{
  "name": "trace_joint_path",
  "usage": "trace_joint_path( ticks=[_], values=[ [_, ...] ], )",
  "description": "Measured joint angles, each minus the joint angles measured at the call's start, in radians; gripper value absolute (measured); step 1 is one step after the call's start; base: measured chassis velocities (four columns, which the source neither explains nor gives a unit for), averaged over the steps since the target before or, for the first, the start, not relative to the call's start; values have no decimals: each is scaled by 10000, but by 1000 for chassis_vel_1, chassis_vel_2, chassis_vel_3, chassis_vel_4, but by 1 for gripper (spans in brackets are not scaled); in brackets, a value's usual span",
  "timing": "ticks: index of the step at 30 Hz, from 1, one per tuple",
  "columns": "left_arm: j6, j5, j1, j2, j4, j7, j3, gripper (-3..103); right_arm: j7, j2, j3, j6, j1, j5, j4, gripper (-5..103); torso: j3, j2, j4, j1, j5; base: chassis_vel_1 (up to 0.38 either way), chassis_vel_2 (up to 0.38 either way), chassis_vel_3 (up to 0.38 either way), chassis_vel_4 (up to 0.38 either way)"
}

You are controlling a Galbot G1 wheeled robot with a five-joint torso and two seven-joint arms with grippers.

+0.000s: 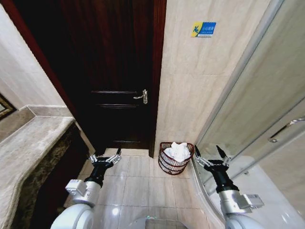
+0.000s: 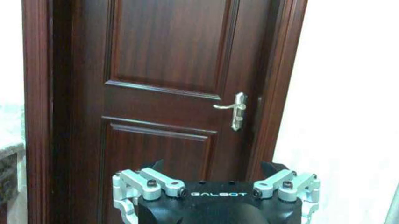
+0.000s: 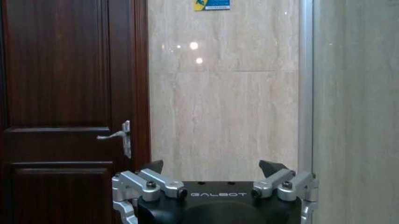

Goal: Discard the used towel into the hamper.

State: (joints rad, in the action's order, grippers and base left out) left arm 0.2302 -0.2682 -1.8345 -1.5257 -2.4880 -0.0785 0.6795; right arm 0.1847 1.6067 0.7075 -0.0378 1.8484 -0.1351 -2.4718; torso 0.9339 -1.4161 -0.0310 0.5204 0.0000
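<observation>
- Head view: the hamper stands on the floor tiles in the corner between the door and the tiled wall, just beside the glass shower screen. A white towel lies bunched inside it, rising to about rim level; judged from this, the discard looks done.
- Head view: the right pincer hangs just beside the hamper, on its shower side and at about rim level, jaws spread wide and holding nothing. It is clear of both rim and towel.
- Head view: the left pincer hangs well apart from the hamper on the door side, jaws likewise spread wide and empty. A stone bench runs along the robot's left, near that arm.
- Head view, deciding relation: the hamper lies forward and between the two pincers, far nearer the right one. Any further reach into it would fall to the right arm, moving inward toward the robot's left. The towel is a rumpled heap with no clear long axis.
- Left wrist view: the left pincer faces the door panel and the door handle. Its fingers stand apart with nothing between them.
- Right wrist view: the right pincer points at the wall between door frame and screen edge, with a blue sign high up. Its fingers are apart, nothing gripped.
</observation>
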Motion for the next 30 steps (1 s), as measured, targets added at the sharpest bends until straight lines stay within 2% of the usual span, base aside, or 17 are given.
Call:
trace_joint_path(
  ticks=[16, 30],
  values=[
    [0, 0, 0, 0, 0, 0, 0, 100, 0, 0, -1, 0, -1, 0, 0, 100, 2, 1, 0, 6, -1, 23, -26, -26, 18],
    [0, 0, 0, 0, 0, 0, 0, 100, 0, 0, -1, 0, -1, 0, -1, 100, -1, -1, 1, 1, -2, 202, -196, -199, 201]
  ],
)
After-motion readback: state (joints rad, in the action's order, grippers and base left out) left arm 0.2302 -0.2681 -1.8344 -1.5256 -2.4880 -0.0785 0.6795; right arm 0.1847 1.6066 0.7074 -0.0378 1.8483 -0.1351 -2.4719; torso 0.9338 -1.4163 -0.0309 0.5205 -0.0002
